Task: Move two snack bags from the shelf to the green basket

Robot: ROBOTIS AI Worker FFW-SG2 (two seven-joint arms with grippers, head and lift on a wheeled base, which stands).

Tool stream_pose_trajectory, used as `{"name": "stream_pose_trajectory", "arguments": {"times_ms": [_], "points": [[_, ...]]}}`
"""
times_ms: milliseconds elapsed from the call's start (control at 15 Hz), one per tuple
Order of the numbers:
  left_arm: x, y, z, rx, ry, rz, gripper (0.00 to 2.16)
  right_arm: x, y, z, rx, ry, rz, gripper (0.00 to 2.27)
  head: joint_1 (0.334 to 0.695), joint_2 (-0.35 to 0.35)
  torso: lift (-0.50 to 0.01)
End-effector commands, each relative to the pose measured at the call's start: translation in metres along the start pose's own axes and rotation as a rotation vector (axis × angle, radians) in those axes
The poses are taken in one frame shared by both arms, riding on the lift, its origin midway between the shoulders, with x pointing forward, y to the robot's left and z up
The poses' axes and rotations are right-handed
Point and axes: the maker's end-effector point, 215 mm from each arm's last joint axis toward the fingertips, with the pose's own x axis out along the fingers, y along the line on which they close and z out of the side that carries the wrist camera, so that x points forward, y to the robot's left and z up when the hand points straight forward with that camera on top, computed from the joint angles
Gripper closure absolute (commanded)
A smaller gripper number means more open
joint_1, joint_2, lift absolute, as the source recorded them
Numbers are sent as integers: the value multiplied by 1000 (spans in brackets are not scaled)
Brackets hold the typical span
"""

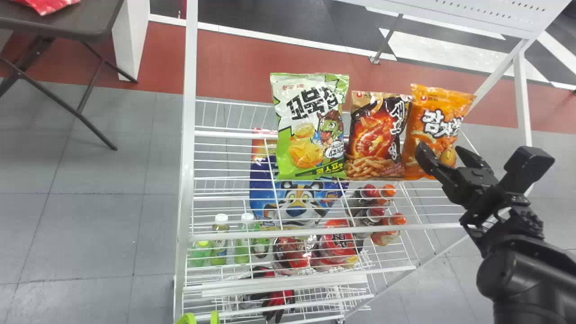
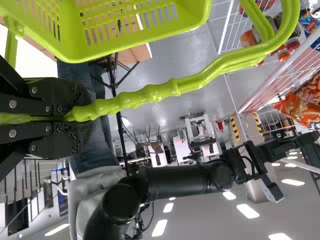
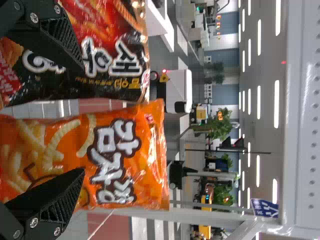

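- Right gripper (image 1: 440, 150): standing open and gripping nothing, facing the orange bag (image 1: 429, 119).
- Left gripper (image 2: 75, 112): clasping the handle (image 2: 150, 95) of the green basket (image 2: 165, 37).
- Stock: the orange bag, dark bag (image 1: 375, 135) and green bag (image 1: 310, 126) are standing side by side on the shelf (image 1: 432, 226); two are awaiting transfer.
- Aim risk: in the right wrist view, one finger is overlapping the dark bag, the other the orange one; advancing uncorrected is likely pushing into both.
- Crowding risk: the dark bag is standing just beside the orange one, so a sideways nudge is possibly toppling it.
- Grip risk: slick, puffed wrapping is inviting slips if pinched shallowly, or bursting if squeezed hard.
- Delivery risk: the basket is depending on its handle, so a bag striking the rim is possibly swinging it.
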Motion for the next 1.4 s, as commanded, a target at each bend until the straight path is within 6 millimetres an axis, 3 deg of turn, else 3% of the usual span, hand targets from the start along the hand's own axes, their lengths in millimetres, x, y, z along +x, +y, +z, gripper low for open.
{"name": "stream_pose_trajectory", "arguments": {"times_ms": [0,200,533,800,867,933,1067,1133,1333], "points": [[-1,1,0,-1,0,3,2132,8,-16,-7,14,10,-26,87,695,-350,-15],[1,5,-2,-9,5,8,2132,19,-26,-1,-10,-7,-57,87,695,-350,-15],[2,10,-3,-19,6,6,2132,57,-35,11,-9,-18,-76,83,695,-350,-15],[0,15,-2,-17,-1,7,2132,78,-34,-9,-28,3,-100,97,695,-350,-15],[0,17,-1,-15,-4,7,2132,81,-38,-19,-15,23,-107,225,695,-350,-15],[0,18,-1,-16,-3,8,2128,84,-39,-23,-13,32,-109,549,695,-350,-15],[0,19,0,-16,-1,7,2128,84,-45,-30,-4,48,-153,2159,695,-350,-15],[0,20,0,-16,-1,9,2128,83,-45,-29,-2,46,-159,2250,695,-350,-15],[-1,20,1,-17,-4,11,2128,79,-44,-17,-15,9,-201,2250,695,-350,-15]]}}
